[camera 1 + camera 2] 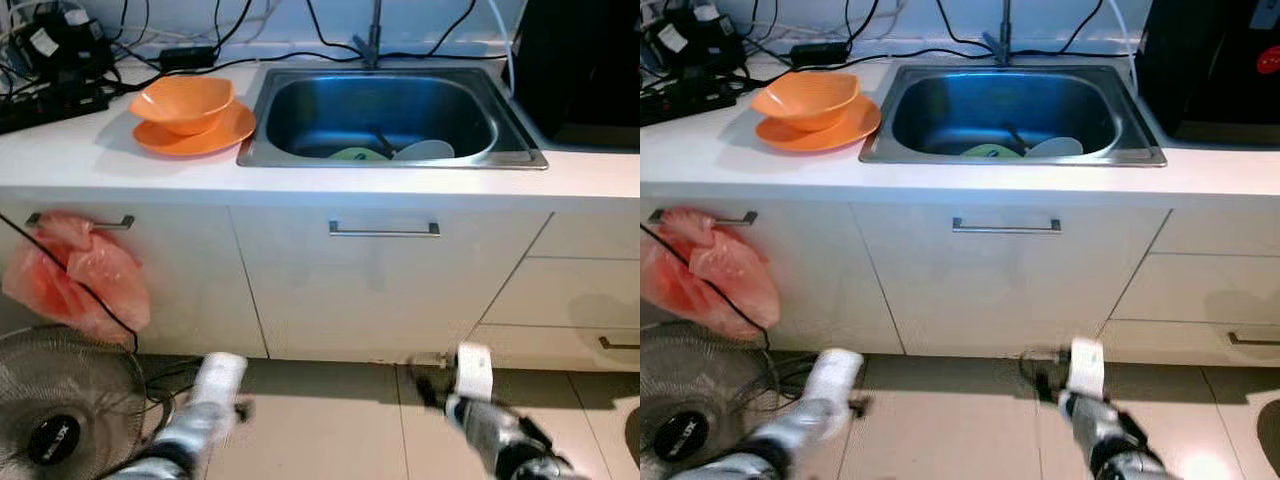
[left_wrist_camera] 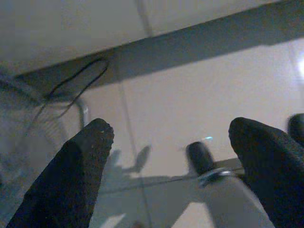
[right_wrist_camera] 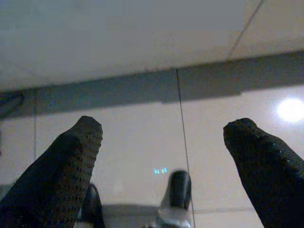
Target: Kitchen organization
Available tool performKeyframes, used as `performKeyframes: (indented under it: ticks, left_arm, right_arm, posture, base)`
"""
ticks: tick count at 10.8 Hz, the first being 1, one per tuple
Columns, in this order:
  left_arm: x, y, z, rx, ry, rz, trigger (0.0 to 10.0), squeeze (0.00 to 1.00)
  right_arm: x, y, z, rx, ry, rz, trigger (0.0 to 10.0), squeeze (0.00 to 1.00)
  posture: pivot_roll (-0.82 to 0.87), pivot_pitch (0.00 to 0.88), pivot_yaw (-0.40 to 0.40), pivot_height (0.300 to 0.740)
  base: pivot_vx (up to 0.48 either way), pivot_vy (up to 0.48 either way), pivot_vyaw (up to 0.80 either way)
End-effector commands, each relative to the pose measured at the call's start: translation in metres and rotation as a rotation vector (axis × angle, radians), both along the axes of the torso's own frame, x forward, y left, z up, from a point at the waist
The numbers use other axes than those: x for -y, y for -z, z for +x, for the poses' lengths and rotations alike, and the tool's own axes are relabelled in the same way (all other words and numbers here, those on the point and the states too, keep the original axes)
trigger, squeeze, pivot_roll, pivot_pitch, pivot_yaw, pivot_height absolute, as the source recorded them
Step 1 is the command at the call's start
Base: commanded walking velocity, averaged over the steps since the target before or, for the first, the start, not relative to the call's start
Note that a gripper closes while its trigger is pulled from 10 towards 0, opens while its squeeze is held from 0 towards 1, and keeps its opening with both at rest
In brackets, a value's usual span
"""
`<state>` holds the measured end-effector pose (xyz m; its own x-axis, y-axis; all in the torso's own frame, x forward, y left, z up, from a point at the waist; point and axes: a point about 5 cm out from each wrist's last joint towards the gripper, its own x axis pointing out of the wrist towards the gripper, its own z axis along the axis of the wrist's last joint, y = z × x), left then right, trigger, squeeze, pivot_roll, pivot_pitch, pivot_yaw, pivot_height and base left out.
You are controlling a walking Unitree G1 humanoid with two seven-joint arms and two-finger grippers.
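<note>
Bowl (image 1: 183, 102) upright on plate (image 1: 200, 138), claws spread

dishes (image 1: 392, 153) in sink (image 1: 300, 157), fan (image 1: 62, 405) left

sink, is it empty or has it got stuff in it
Not empty. The sink holds a green dish and a white dish lying at the bottom, with a dark utensil resting between them.

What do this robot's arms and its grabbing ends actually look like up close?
Both arms are silvery metal, each with a white block near the wrist. The left gripper and the right gripper each end in two long black fingers with rounded tips; the right one's are covered in a fine dotted texture.
</note>
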<state>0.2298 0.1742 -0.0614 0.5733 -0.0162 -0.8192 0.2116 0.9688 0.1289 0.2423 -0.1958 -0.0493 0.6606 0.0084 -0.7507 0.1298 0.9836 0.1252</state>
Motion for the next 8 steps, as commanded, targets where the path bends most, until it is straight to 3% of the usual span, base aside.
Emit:
performKeyframes:
  ticks: [1,3,8]
  left_arm:
    - [0.002,0.001,-0.001,-0.006,0.043,0.017,10.0,0.00]
    - [0.016,0.002,-0.002,0.002,0.037,-0.019,10.0,0.00]
    - [0.016,0.002,-0.002,0.002,0.037,-0.019,10.0,0.00]
  right_arm:
    - [-0.002,-0.003,0.004,0.014,-0.015,0.024,10.0,0.00]
    - [-0.007,-0.011,0.016,0.033,-0.109,-0.013,10.0,0.00]
    - [-0.007,-0.011,0.016,0.033,-0.109,-0.013,10.0,0.00]
  posture:
    - [0.06,0.000,0.018,0.740]
    - [0.08,0.000,-0.012,0.740]
    - [0.08,0.000,-0.012,0.740]
  base:
    - [0.000,0.000,0.00]
    - [0.000,0.000,0.00]
    - [0.000,0.000,0.00]
